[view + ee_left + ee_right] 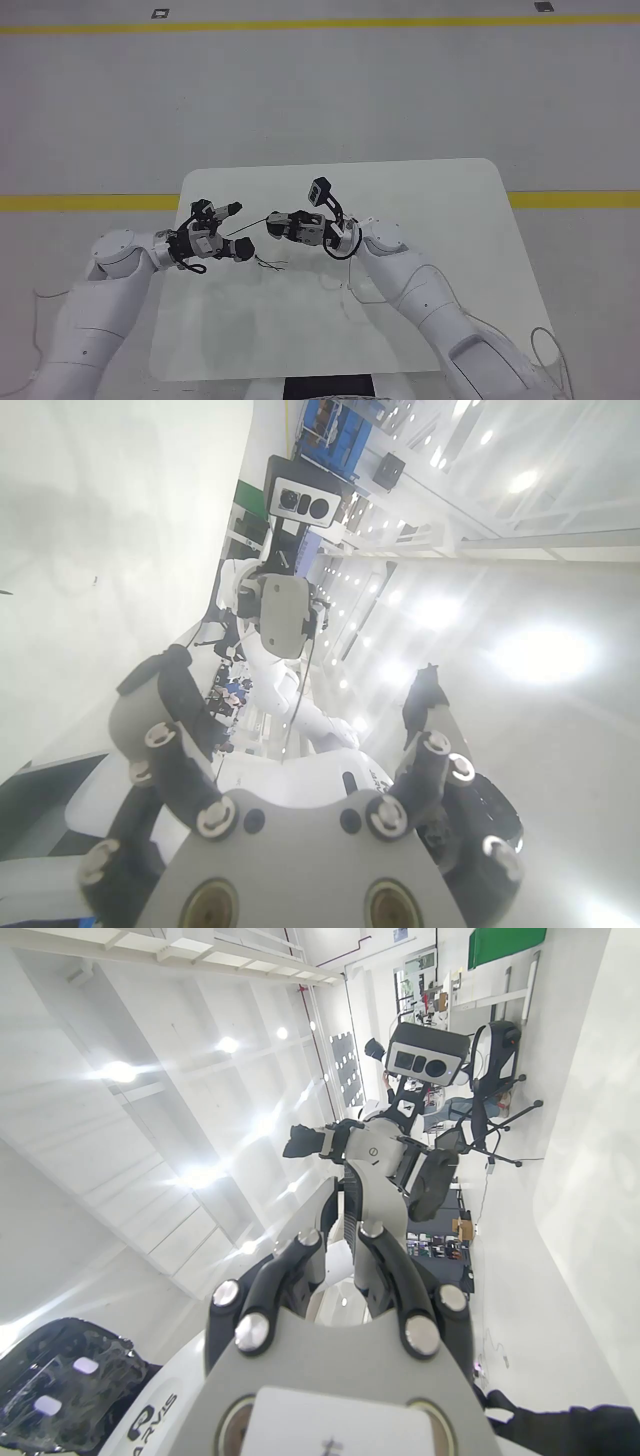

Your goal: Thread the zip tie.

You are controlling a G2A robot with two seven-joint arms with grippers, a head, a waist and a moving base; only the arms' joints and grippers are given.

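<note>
Both arms meet well above the far half of the white worktop (450, 200), left of centre, wrists turned towards each other. The left gripper (299, 664) is spread wide: its two dark fingers (170, 690) stand well apart with nothing pinched between them, and the right wrist view shows the same wide gap from the other side. Facing it, just beside, the right gripper (272, 224) has its fingers (356, 1208) drawn together, closed on one end of the zip tie (248, 227). The tie is a thin dark strand raised above the worktop. From the right fingertips it runs across the short gap towards the left gripper, and its free end lies in the space by the open left fingers. Whether that end touches either finger cannot be told. In the left wrist view a thin dark line hangs from the right gripper towards the camera, probably the same tie. Directly below the two grippers a few loose dark strands (270, 264) lie flat on the worktop, too fine to make out. Beyond the worktop's far edge is pale floor, with a yellow line (580, 199) level with that edge and a second yellow line (300, 24) farther off.
</note>
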